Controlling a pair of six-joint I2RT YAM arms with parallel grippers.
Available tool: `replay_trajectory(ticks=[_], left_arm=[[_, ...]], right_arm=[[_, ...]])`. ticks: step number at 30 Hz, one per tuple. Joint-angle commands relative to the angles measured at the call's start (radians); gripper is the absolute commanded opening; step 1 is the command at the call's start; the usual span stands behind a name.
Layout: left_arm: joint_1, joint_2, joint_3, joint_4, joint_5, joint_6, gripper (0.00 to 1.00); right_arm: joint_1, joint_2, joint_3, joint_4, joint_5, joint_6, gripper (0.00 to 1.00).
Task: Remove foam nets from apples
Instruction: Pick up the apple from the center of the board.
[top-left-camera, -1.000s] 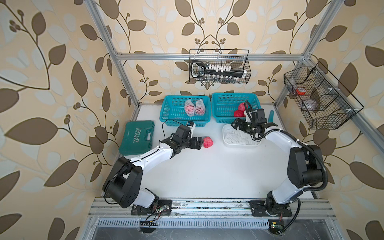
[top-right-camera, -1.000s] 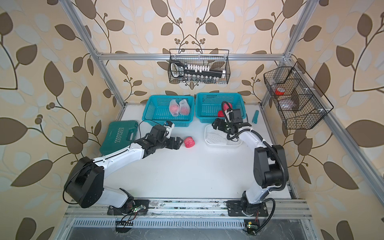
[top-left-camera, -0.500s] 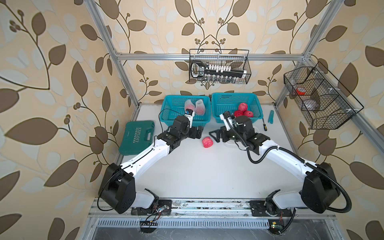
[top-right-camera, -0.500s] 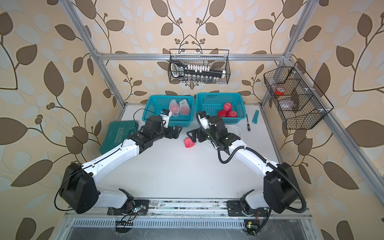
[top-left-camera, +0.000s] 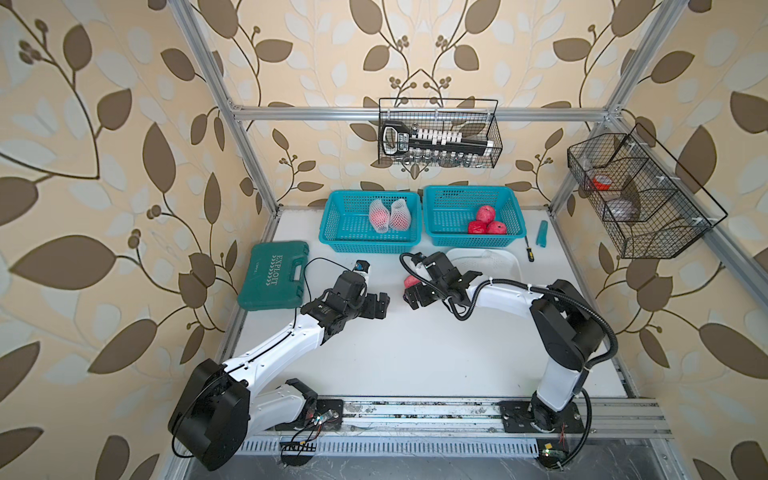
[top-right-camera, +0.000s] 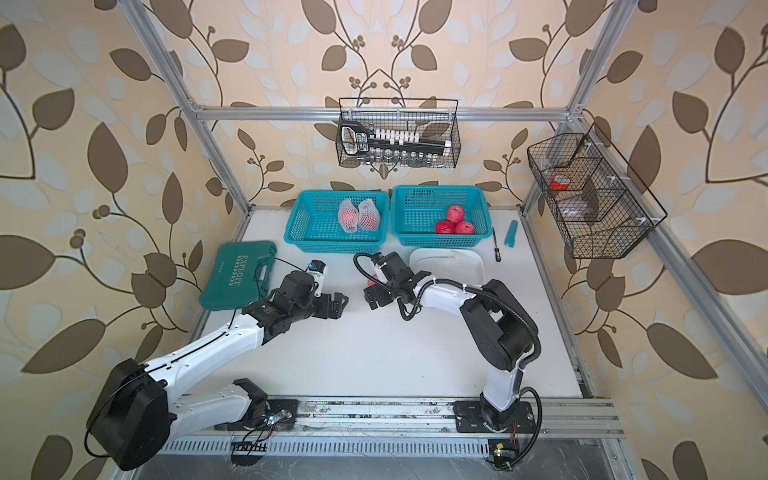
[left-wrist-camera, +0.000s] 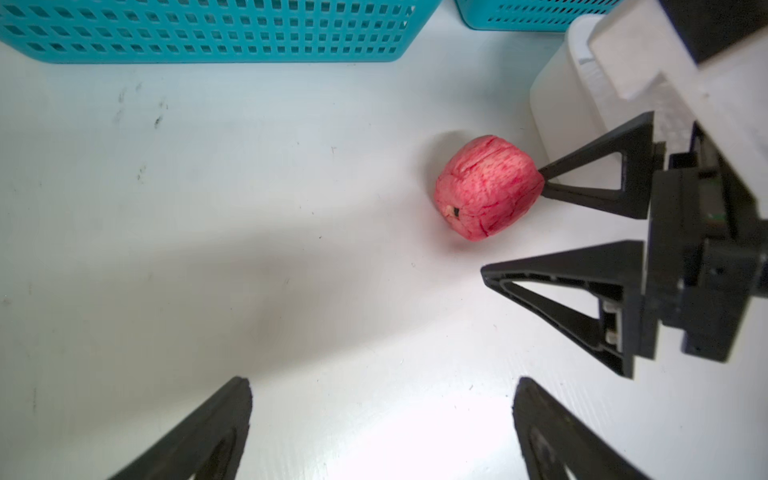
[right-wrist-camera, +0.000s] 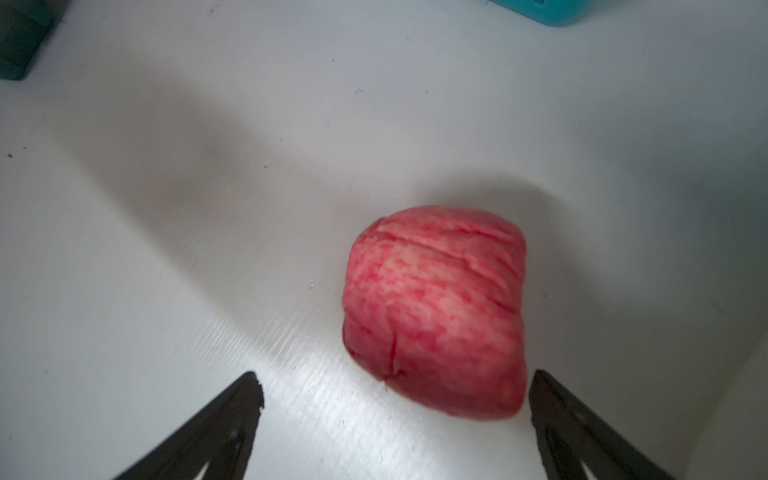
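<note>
Jaws of the left gripper (left-wrist-camera: 382, 384) and right gripper (left-wrist-camera: 513, 226) were wide open and empty, and the right one had swung over from the white tray (top-left-camera: 513, 268) to the bare apple (left-wrist-camera: 488, 187) on the table (top-left-camera: 415, 353), likely to grab it, while two netted apples (top-left-camera: 379, 216) waited in the far left basket (top-left-camera: 365, 245).

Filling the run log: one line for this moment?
left tool: open, empty | right tool: open, at bare apple | two netted apples in basket
</note>
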Motion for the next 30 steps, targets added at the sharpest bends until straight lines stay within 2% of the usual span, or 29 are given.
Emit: replay_trajectory(ticks=[1, 7, 11, 15, 18, 21, 25, 30], left_arm=[[-0.007, 0.008, 0.003, 0.06, -0.002, -0.015, 0.99], [-0.007, 0.035, 0.008, 0.095, -0.009, -0.005, 0.99], [-0.007, 0.041, 0.001, 0.112, -0.025, 0.006, 0.99], [-0.007, 0.038, -0.008, 0.136, -0.026, 0.01, 0.99], [-0.007, 0.036, -0.012, 0.172, -0.011, 0.028, 0.99], [-0.008, 0.033, 0.016, 0.229, 0.051, 0.055, 0.99], [-0.031, 0.035, 0.07, 0.348, 0.12, 0.102, 0.99], [-0.045, 0.108, 0.202, 0.358, 0.189, 0.151, 0.99]], right_arm=[[0.008, 0.037, 0.049, -0.011, 0.05, 0.004, 0.99], [0.009, 0.088, 0.082, 0.007, 0.058, -0.011, 0.91], [0.009, 0.11, 0.097, 0.013, 0.034, -0.015, 0.74], [0.006, 0.124, 0.115, 0.005, 0.016, -0.02, 0.51], [-0.006, 0.098, 0.112, 0.026, -0.024, -0.02, 0.4], [-0.04, 0.043, 0.108, 0.06, -0.094, 0.0, 0.35], [-0.137, -0.031, 0.118, 0.108, -0.198, 0.06, 0.34], [-0.266, -0.093, 0.181, 0.096, -0.261, 0.09, 0.34]])
